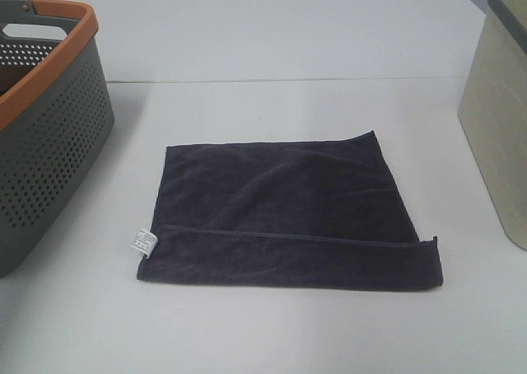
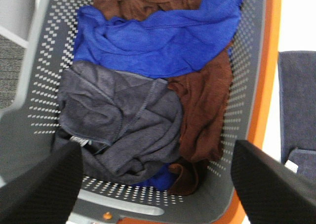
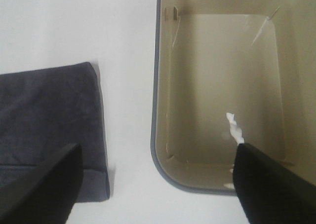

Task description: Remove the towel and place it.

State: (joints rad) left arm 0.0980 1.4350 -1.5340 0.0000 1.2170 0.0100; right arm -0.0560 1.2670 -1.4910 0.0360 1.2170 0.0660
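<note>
towel (image 1: pixel 284 217): flat on desk (image 1: pixel 272 110), between grey basket (image 1: pixel 49 135) and beige bin (image 1: pixel 498 119) | left claw (image 2: pixel 158 179): wide open, empty, over basket | right claw (image 3: pixel 158 184): wide open, empty, above bin | progress: looks placed; little left

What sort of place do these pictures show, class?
Probably a laundry-sorting test bench: a plain white table, a folded dark towel between a grey basket of crumpled cloths and an empty beige bin.
</note>
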